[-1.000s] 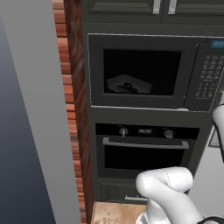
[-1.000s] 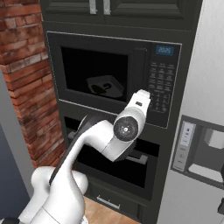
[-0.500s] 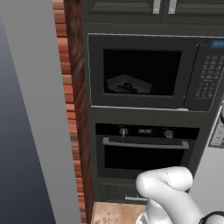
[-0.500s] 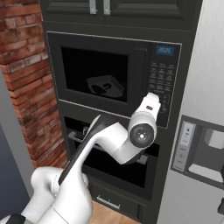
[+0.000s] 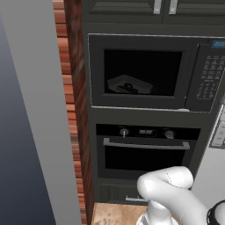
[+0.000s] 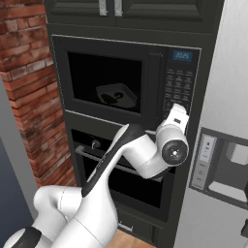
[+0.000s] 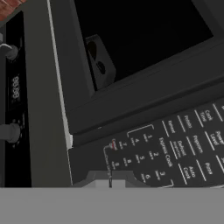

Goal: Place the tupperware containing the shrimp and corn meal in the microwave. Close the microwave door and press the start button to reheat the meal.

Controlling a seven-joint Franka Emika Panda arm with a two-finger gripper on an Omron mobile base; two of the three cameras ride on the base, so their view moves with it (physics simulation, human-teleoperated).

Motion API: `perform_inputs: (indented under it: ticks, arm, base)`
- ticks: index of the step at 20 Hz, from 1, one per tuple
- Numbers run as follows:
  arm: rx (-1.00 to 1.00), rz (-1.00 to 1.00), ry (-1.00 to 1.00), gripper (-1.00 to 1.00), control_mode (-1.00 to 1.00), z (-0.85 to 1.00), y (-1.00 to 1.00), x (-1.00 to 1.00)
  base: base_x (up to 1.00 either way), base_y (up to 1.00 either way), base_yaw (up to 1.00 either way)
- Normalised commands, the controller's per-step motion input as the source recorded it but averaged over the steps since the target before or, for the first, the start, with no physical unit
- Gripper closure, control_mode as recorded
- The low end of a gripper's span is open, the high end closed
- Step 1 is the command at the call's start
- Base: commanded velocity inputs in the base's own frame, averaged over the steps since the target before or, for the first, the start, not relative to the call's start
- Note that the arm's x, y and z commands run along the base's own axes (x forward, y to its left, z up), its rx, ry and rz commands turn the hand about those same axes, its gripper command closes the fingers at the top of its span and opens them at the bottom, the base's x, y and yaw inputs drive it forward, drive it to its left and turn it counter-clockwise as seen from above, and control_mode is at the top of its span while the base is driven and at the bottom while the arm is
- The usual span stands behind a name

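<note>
The microwave (image 5: pixel 145 44) is built into the black wall unit, and the microwave door (image 6: pixel 106 82) is closed. Through its dark glass the tupperware (image 6: pixel 116 95) sits inside, also seen as a tupperware (image 5: pixel 129 85) and tupperware (image 7: pixel 99 59) in the other views. The shrimp and corn meal shows only as dark shapes on it. My gripper (image 6: pixel 179 109) is shut, holds nothing, and points at the lower part of the keypad (image 6: pixel 178 87). In the hand view its closed gripper tips (image 7: pixel 110 177) are right at the number buttons of the keypad (image 7: pixel 175 148).
An oven with a horizontal bar handle (image 5: pixel 145 144) and knobs (image 7: pixel 9 131) sits below the microwave. A brick wall (image 6: pixel 29 97) stands to the left, and a grey fridge with a dispenser (image 6: pixel 223 164) to the right. Cabinets are above.
The gripper has gone from open to shut. The hand has moved right, from in front of the door handle to the keypad.
</note>
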Motion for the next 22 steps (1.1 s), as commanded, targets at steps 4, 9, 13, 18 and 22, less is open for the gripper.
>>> perform_inputs:
  ticks: [4, 9, 13, 18, 22]
  arm:
    - [0.0, 0.0, -0.01, 1.0, -1.0, -0.15, -0.07, 0.36]
    - [0.0, 0.0, 0.0, 1.0, -1.0, -0.14, -0.1, 0.36]
    - [0.0, 0.0, 0.0, 1.0, -1.0, -0.08, -0.24, 0.27]
    - [0.0, 0.0, 0.0, 1.0, -1.0, -0.13, -0.18, 0.3]
    - [0.0, 0.0, 0.0, 1.0, -1.0, -0.16, -0.17, 0.31]
  base:
    - [0.0, 0.0, 0.0]
    - [0.0, 0.0, 0.0]
    - [0.0, 0.0, 0.0]
    - [0.0, 0.0, 0.0]
    - [0.0, 0.0, 0.0]
